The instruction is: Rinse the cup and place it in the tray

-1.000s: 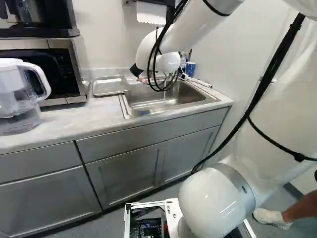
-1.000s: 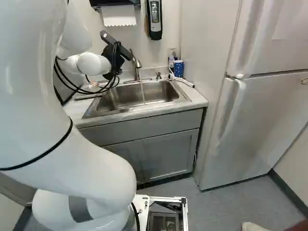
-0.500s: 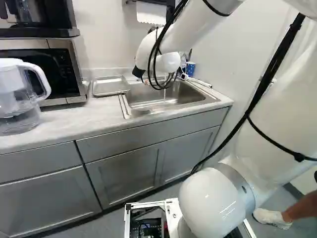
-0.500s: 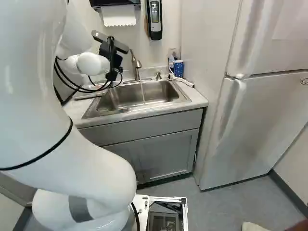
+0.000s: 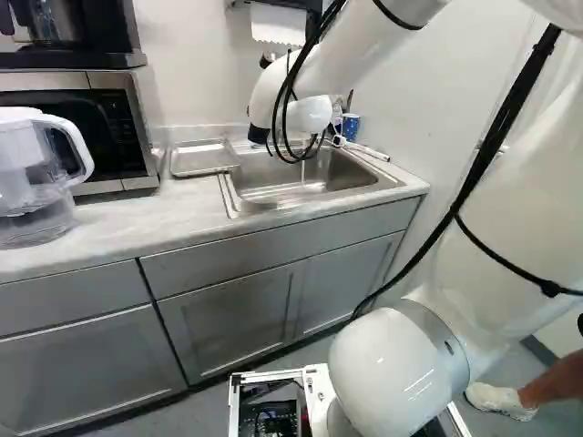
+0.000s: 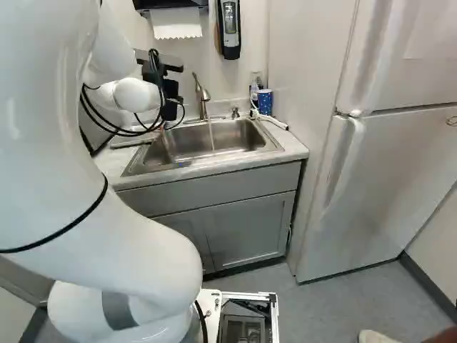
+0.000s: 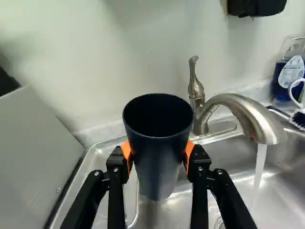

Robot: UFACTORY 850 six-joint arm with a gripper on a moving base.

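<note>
- The black gripper (image 6: 170, 89) is closed on the dark cup (image 7: 159, 167), orange pads (image 7: 126, 151) pressing it from two sides, held well apart by its width.
- The cup's open rim faces up; running water (image 7: 260, 167) falls beside it, apart.
- The cup's inner bottom is too dark to read.
- Both base views hide the cup.

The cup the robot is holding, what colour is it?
The cup is dark navy blue, nearly black inside; the wrist view shows it best.
</note>
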